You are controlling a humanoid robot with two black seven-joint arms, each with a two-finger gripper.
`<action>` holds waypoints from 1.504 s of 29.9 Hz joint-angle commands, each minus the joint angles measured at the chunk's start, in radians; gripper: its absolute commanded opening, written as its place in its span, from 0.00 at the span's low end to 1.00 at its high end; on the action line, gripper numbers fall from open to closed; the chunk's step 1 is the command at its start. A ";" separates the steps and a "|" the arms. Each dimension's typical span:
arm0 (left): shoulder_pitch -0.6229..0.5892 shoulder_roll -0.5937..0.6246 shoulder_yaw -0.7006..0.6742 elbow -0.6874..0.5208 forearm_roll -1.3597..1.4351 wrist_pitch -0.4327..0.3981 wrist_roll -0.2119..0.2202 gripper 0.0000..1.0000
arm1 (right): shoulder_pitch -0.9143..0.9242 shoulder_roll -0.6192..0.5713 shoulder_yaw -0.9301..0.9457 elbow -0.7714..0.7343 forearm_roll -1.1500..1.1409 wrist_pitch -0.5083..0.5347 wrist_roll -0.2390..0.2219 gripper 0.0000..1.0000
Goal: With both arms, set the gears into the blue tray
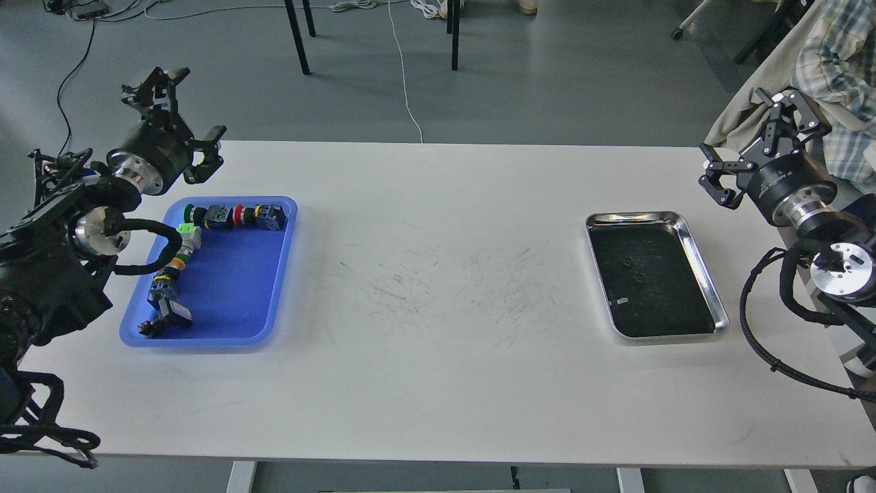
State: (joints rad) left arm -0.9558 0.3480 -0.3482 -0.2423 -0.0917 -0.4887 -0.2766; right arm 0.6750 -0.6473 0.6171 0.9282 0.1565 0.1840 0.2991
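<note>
I see the blue tray (233, 301) at nine o'clock on the white counter (438, 383), with push-button switches (236, 216) lined along its far and left sides. The steel tray (712, 301) sits at three o'clock; two gears (633, 270) lie on its black lining, close together, well apart from the blue tray. My left end effector (181, 113) hovers beyond the blue tray's far-left corner, fingers spread wide, empty. My right end effector (763, 150) hangs past the steel tray's far-right corner, likewise spread wide and empty.
</note>
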 commanded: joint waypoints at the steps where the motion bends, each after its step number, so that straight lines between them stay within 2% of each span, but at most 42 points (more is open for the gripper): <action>1: 0.000 -0.003 0.001 0.000 0.000 0.000 0.000 0.99 | 0.000 0.000 0.000 0.000 0.000 0.000 0.000 1.00; 39: 0.000 0.003 0.006 0.000 0.004 0.000 -0.001 0.99 | -0.003 0.000 0.004 0.001 0.000 -0.014 0.000 1.00; 45: 0.000 0.005 0.005 0.000 0.004 0.000 -0.003 0.99 | 0.001 -0.052 -0.005 0.003 -0.005 -0.014 -0.003 1.00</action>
State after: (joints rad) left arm -0.9557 0.3516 -0.3427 -0.2423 -0.0874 -0.4887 -0.2790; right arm 0.6723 -0.6757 0.6154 0.9309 0.1565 0.1700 0.2984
